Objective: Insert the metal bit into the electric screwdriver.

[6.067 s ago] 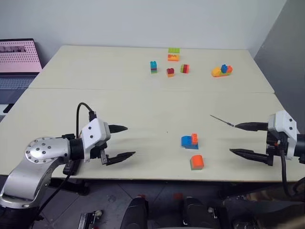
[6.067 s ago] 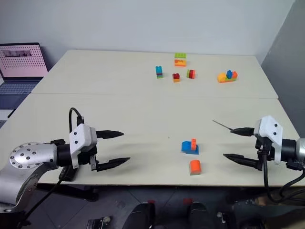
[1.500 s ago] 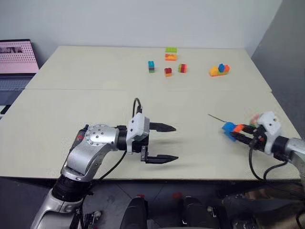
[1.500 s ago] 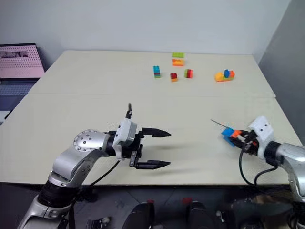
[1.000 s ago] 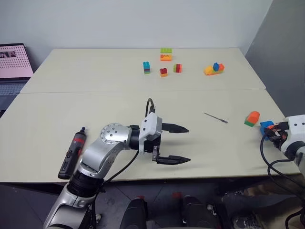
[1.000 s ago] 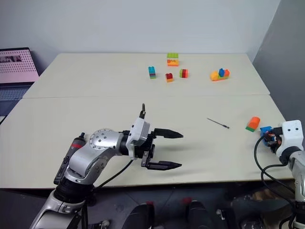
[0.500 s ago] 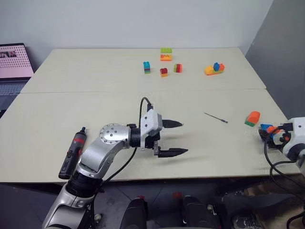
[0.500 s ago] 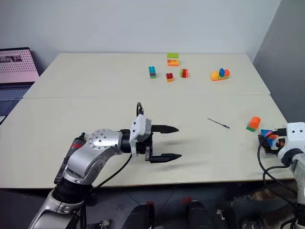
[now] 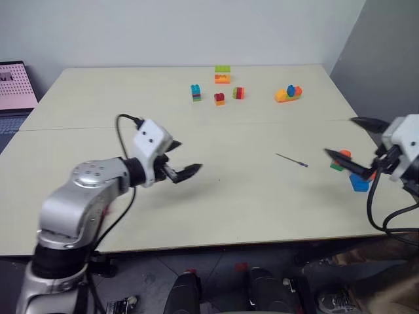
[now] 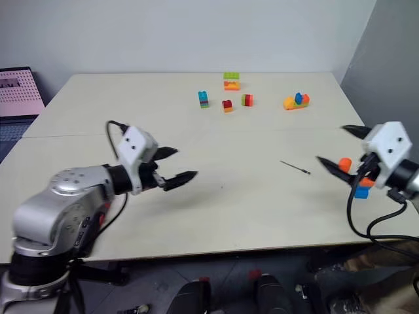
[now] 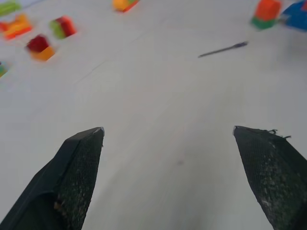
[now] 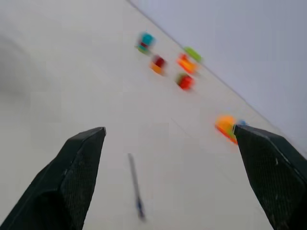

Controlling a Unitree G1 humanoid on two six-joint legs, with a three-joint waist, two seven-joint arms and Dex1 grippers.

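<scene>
The metal bit [image 9: 291,159] lies flat on the table [image 9: 249,209], right of centre, and appears as a thin dark rod [image 11: 223,49] in the left wrist view. My left gripper [image 9: 190,156] hovers open and empty over the table's left half, pointing right toward the bit and well short of it. At the right edge my right gripper [image 9: 340,136] is raised, open and empty, its fingers pointing left, a short way right of the bit [image 12: 135,187]. The electric screwdriver is hidden behind my left arm.
An orange-and-green block [image 9: 339,160] and a blue block [image 9: 359,183] sit on the table under the right gripper. Several coloured blocks [image 9: 222,74] stand in a row at the far side. A laptop [image 9: 16,85] is off the table's far left.
My left arm swung left and up, and now covers the screwdriver. My right gripper rose and moved in to the left; the blue block lies on the table below it.
</scene>
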